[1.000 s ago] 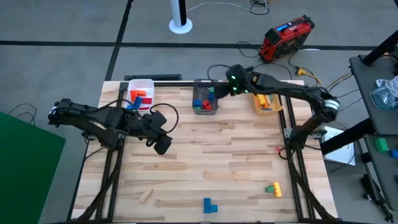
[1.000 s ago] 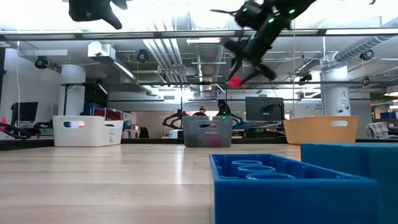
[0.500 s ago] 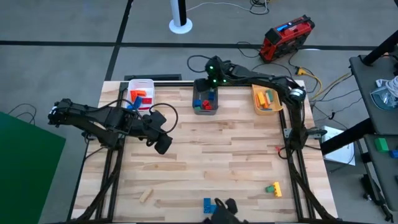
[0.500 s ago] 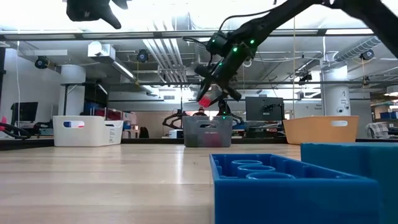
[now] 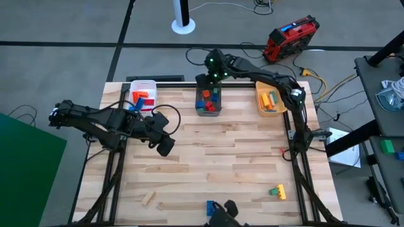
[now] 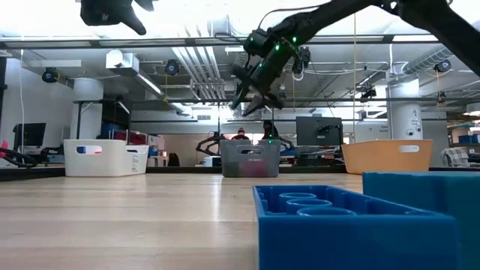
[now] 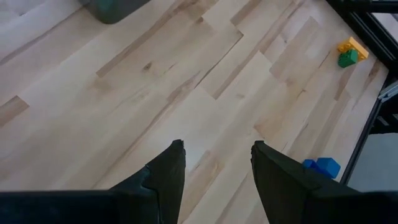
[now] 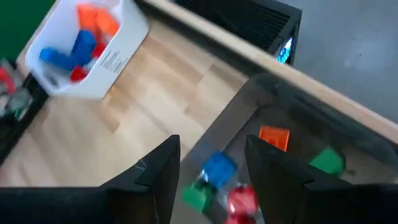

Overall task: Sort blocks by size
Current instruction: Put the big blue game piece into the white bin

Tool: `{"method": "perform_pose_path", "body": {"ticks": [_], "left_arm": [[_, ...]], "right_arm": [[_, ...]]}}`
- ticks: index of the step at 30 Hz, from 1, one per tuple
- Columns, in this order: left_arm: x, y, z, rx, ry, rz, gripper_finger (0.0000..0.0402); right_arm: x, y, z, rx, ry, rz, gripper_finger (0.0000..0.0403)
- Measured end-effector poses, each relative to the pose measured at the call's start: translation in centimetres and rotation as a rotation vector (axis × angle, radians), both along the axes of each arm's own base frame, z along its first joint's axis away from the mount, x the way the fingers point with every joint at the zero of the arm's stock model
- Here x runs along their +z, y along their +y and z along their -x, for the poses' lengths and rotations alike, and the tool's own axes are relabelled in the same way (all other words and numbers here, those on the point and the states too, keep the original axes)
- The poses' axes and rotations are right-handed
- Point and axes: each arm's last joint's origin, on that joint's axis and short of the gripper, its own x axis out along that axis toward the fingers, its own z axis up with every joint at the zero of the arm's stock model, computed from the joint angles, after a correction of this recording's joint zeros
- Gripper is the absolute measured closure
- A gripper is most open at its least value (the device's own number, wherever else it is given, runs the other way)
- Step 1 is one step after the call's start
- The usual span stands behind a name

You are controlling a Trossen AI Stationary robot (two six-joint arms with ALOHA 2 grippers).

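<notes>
White bin [image 5: 144, 88], grey bin [image 5: 208, 108], orange bin [image 5: 271, 110]; blue block [image 5: 210, 206].

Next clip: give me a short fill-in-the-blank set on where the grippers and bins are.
The right gripper hovers above the ___ bin.
The white bin stands at the table's far ___ corner.
The left gripper is open over bare ___.
The yellow and green blocks lie near the table's ___ edge.

Missing: grey; left; tabletop; right

blue block [image 6: 352, 225]: cut off by low view's edge | grey bin [image 8: 292, 118] contents: blurred, right wrist
</notes>
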Motion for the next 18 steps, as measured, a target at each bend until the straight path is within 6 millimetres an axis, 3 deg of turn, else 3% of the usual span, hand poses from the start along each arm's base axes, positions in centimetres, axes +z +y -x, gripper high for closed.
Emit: {"method": "perform_pose_path", "body": {"ticks": [4,9,18], "left_arm": [[0.0,0.0,0.0,-0.014,0.002,-0.006,0.024],[0.0,-0.1,0.0,-0.053,0.008,-0.035,0.024],[0.0,-0.2,0.0,-0.131,0.019,-0.092,0.024]], "right_arm": [[1.9,2.2,0.6,0.065,0.058,-0.005,0.0239],[3.1,6.6,1.5,0.174,0.188,-0.046,0.0253],[6.2,18.0,2.9,0.322,0.23,0.013,0.0293]]}}
